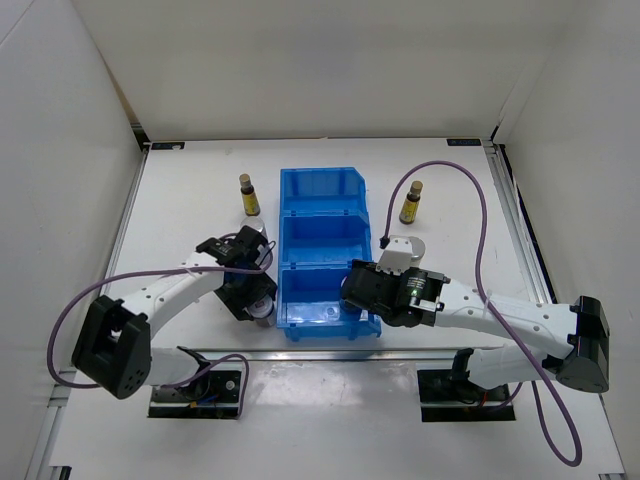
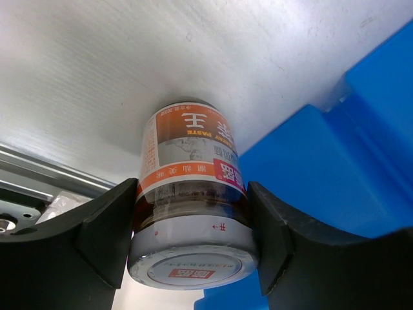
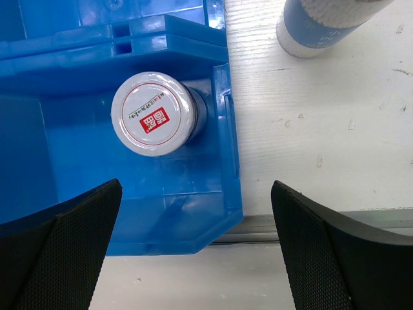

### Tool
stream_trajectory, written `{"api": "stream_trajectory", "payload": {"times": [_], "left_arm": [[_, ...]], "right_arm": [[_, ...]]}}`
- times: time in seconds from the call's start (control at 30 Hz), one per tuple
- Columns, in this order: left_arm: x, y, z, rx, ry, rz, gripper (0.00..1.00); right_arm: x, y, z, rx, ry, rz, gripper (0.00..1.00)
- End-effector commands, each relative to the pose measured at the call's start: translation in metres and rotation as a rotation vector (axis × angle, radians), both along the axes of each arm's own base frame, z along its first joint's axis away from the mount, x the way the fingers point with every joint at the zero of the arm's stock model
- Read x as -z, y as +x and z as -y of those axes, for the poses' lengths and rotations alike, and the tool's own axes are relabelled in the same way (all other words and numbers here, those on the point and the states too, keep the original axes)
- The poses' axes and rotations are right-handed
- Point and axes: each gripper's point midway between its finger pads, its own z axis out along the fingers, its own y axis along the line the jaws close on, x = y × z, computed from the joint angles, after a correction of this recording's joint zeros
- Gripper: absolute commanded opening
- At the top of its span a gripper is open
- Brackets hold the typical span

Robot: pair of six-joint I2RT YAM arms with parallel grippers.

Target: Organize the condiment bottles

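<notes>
Blue bin (image 1: 322, 195) holds one jar (image 3: 153, 113); left end effector (image 2: 192, 216) clamps another jar (image 2: 190, 161); right end effector (image 3: 195, 206) wide.

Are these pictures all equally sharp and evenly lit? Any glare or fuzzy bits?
Top external view: even, bright light, soft shadows, a small glint on the blue bin floor. Left wrist view: the gripped jar has a sharply readable label, while the dark fingers show little detail. Right wrist view: the jar lid in the bin is crisp, the white-blue bottle at the top edge slightly soft.

What seems a white-blue cylinder (image 3: 322, 29) is cut off by the top edge.
</notes>
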Motion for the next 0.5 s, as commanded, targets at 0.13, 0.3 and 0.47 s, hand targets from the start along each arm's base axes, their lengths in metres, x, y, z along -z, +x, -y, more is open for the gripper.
{"api": "stream_trajectory", "payload": {"times": [0.13,0.3,0.47], "left_arm": [[-0.031,-0.006,-0.01,-0.004,0.004,0.072,0.13],[-0.053,-0.002,-0.021,0.003,0.045,0.128,0.11],[-0.089,0.005,-0.03,0.016,0.083,0.194,0.11]], "right_arm": [[-0.014,0.005,-0.005,0.008,0.045,0.041,1.0],[-0.014,0.005,-0.005,0.008,0.045,0.041,1.0],[-0.014,0.005,-0.005,0.008,0.045,0.041,1.0]]}}
